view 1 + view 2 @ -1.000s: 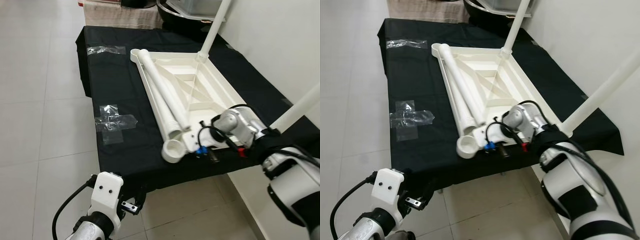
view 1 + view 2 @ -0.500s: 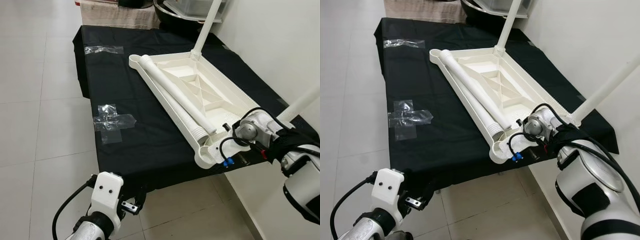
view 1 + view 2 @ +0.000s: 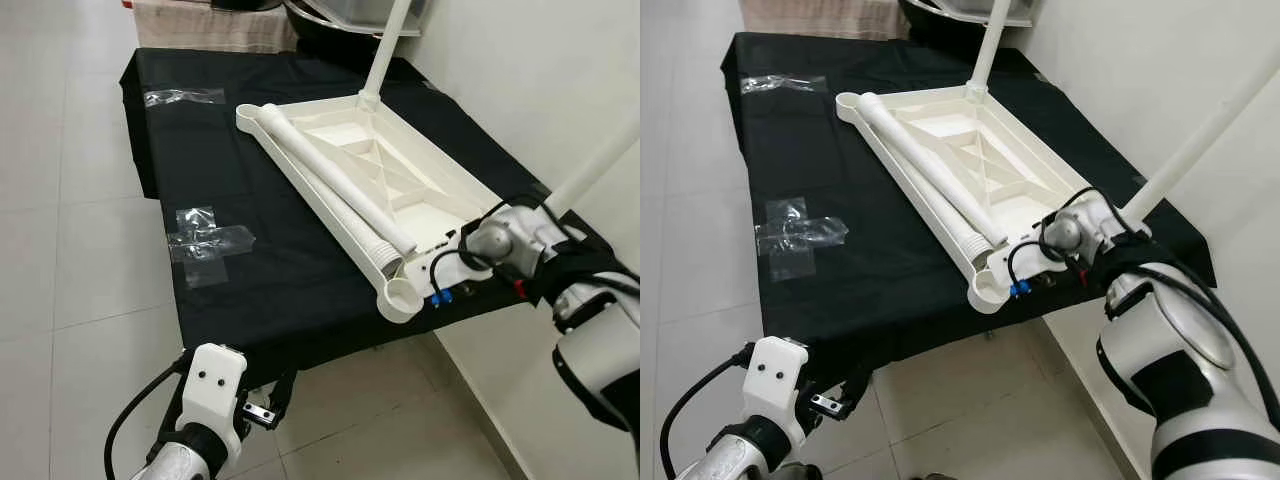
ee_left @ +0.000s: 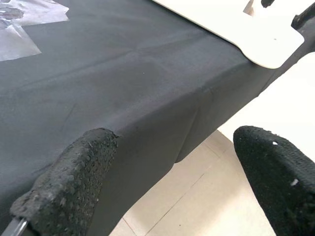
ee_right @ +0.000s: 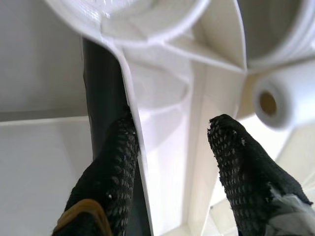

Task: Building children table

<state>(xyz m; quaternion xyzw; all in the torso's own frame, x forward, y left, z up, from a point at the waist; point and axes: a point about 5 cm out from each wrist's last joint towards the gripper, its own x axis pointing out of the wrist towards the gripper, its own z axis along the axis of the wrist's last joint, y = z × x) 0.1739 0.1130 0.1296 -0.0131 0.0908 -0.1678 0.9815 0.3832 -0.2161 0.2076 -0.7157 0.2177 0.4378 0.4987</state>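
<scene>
Two legs already stand screwed into the upturned white tabletop (image 3: 400, 175), which lies on the black-covered bench (image 3: 270, 260): one upright leg (image 3: 383, 50) at the far corner, another leg (image 3: 590, 170) rising beside my right arm; a loose leg (image 3: 335, 180) lies along the tabletop's left edge, its threaded end just by the empty round socket (image 3: 400, 297) at the near corner; crumpled clear tape (image 3: 205, 240) sticks to the cloth well left of the tabletop; my right hand (image 3: 447, 268) sits at the tabletop's near edge, while my left hand (image 3: 262, 400) hangs low before the bench's front edge. From the left wrist, my left hand (image 4: 182, 182) is spread wide, fingers (image 4: 74, 182) apart over the draped cloth edge and the tiled floor (image 4: 206, 196), touching nothing. From the right wrist, my right hand (image 5: 172, 162) straddles the tabletop's thin white rim (image 5: 135, 147); one finger lies against its outer face, the other stands apart inside, so the hand is parted, not clamped.
</scene>
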